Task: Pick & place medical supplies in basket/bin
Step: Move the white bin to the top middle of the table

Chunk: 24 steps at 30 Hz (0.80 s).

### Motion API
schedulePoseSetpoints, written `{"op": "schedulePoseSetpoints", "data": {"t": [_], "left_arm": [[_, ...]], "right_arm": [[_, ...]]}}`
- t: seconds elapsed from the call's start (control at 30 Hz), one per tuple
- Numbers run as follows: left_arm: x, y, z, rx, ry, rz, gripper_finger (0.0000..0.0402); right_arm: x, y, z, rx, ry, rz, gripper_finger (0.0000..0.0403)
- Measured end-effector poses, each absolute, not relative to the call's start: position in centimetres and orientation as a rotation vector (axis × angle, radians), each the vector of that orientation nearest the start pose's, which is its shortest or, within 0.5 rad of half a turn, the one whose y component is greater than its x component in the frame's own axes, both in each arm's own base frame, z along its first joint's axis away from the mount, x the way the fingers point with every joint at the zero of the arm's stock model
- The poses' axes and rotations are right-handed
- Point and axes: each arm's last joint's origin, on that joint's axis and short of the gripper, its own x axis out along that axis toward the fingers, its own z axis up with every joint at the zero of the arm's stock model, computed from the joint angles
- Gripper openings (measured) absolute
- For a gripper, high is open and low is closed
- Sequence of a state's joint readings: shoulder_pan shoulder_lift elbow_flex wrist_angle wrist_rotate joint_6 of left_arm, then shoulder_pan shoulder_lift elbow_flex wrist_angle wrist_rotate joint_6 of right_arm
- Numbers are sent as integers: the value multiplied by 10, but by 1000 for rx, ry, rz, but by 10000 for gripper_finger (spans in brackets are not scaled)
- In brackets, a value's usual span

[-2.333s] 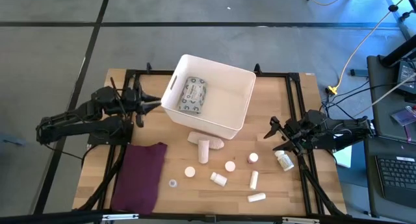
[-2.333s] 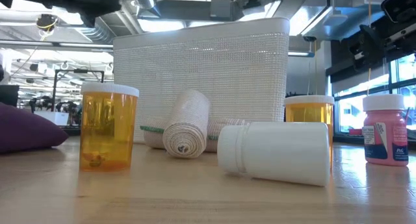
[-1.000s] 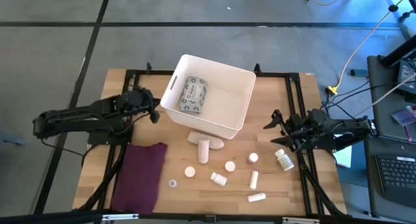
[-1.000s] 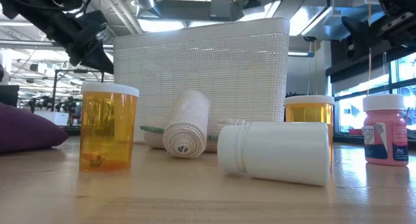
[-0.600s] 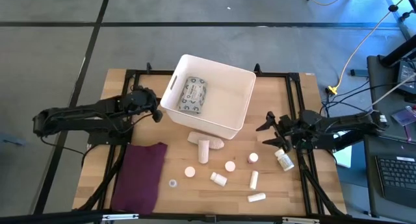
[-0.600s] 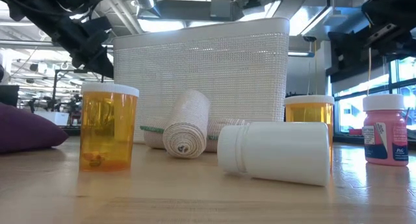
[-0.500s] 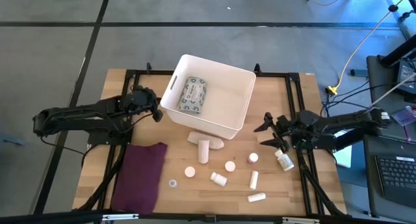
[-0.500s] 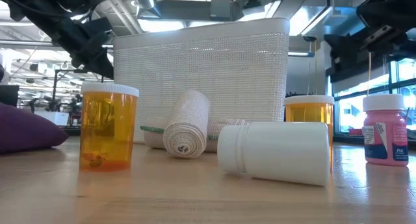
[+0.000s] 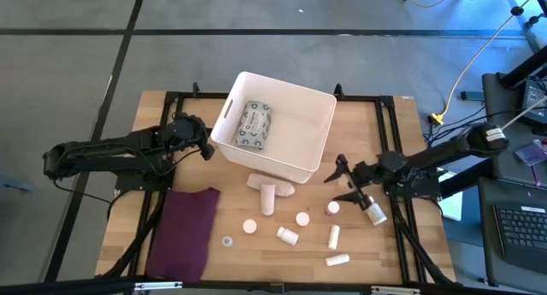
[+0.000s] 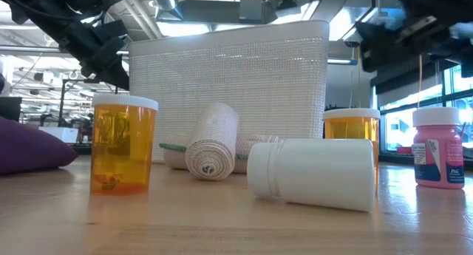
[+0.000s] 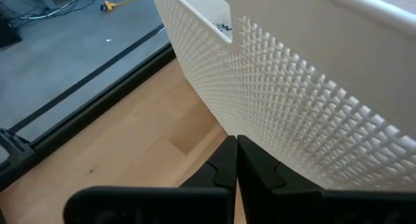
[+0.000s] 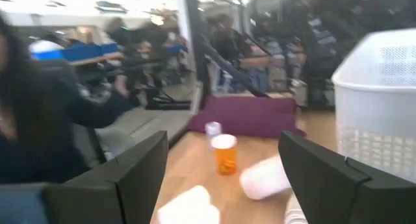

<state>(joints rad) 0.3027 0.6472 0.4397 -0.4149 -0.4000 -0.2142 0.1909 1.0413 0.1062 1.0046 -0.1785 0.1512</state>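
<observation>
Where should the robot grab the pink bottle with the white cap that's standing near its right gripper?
Probably from straight above, fingers closing across the sides just under the cap. The pink bottle stands upright with only its round white cap facing up, and bare table surrounds it, so either finger has room. The right gripper hangs open close by, between the bottle and the white bin.

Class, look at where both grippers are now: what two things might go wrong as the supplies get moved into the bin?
1. The open right gripper hangs above the white-capped pink bottle and beside the white bottle; coming down, a finger might knock either over.
2. The shut left gripper sits close against the bin wall by the handle slot; a push there could slide the bin onto the bandage rolls.
</observation>
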Motion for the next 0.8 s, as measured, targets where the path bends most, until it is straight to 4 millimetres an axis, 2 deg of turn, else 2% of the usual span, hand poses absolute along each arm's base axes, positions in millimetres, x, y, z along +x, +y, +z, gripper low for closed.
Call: {"op": "schedulePoseSetpoints", "data": {"t": [0.23,0.33,0.5,0.8], "left_arm": [[129,52,216,-168,559,743,5],[129,52,216,-168,559,742,2],[129,51,216,-165,564,721,5],[130,50,215,-173,570,674,3]], "right_arm": [[220,48,178,75,40,342,294],[233,51,174,83,110,336,294],[242,49,172,113,169,218,294],[243,41,172,93,149,-63,294]]}}
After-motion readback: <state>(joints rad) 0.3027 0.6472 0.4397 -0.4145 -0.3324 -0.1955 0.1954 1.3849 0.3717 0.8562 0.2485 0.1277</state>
